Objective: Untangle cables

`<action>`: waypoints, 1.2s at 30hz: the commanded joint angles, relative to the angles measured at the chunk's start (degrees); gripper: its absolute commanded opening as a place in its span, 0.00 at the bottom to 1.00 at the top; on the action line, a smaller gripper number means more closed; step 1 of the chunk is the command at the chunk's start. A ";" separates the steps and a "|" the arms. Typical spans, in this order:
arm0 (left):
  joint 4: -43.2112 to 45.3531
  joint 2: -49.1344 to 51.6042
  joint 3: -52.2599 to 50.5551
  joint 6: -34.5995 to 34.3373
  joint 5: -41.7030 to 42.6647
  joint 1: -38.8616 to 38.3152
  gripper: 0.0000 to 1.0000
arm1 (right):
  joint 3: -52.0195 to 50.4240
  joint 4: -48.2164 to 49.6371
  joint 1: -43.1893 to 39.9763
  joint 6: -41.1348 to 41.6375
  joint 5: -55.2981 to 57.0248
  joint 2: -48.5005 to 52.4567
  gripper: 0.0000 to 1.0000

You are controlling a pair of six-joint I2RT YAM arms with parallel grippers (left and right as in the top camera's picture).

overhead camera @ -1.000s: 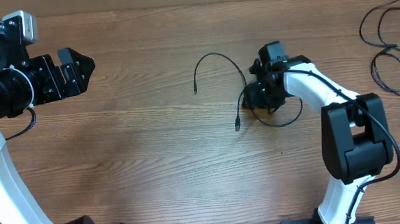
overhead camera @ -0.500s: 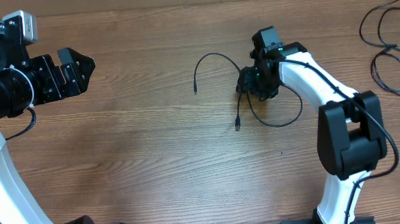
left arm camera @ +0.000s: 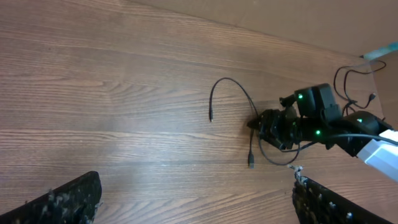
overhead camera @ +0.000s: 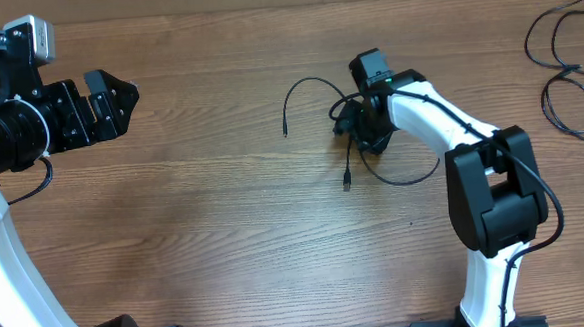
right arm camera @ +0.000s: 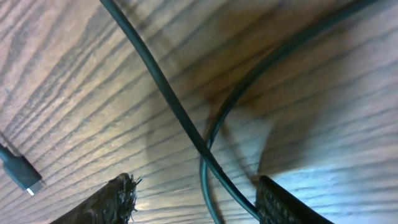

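A thin black cable (overhead camera: 314, 80) lies mid-table, one plug end (overhead camera: 285, 132) at the left and another (overhead camera: 347, 185) below. Its loop (overhead camera: 413, 181) runs under my right arm. My right gripper (overhead camera: 354, 128) is low over the cable, open, with two crossing strands (right arm camera: 208, 155) between its fingers (right arm camera: 196, 205). A plug end (right arm camera: 18, 175) shows at the lower left of the right wrist view. My left gripper (overhead camera: 118, 97) is open and empty at the far left, well away from the cable (left arm camera: 233, 84); its fingers (left arm camera: 199, 211) frame bare wood.
More thin black cables (overhead camera: 567, 69) lie looped at the far right edge of the table. My right arm (left arm camera: 323, 121) shows in the left wrist view, over the cable's right part. A pale wall edge runs along the table's back.
My right gripper has moved left and slightly back along the cable, and the loop under it has shifted with it. The left arm has not moved.
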 commanded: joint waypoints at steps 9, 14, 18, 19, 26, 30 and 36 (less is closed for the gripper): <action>-0.09 -0.68 -0.11 1.16 0.70 -0.44 0.97 | 0.20 2.01 2.43 7.06 1.38 6.60 0.61; -0.09 -0.68 -0.11 1.20 0.70 -0.44 0.97 | 0.20 1.95 2.43 6.84 -0.59 10.54 0.04; -0.09 -0.68 -0.11 1.55 0.70 -0.44 0.98 | 0.20 1.70 2.40 6.32 -0.55 11.50 0.04; -0.09 -0.68 -0.11 1.55 0.70 -0.44 0.98 | 0.28 1.92 2.43 5.31 -0.66 11.47 0.04; -0.09 -0.68 -0.11 1.53 0.72 -0.44 0.97 | 4.20 -1.51 3.74 -4.66 6.32 3.63 0.04; -0.09 -0.68 -0.11 1.53 0.72 -0.44 0.97 | 8.37 -5.88 3.96 -10.97 8.04 -5.03 0.04; -0.09 -0.68 -0.11 1.55 0.70 -0.44 0.98 | 12.74 -11.47 3.85 -15.06 8.94 -16.26 0.04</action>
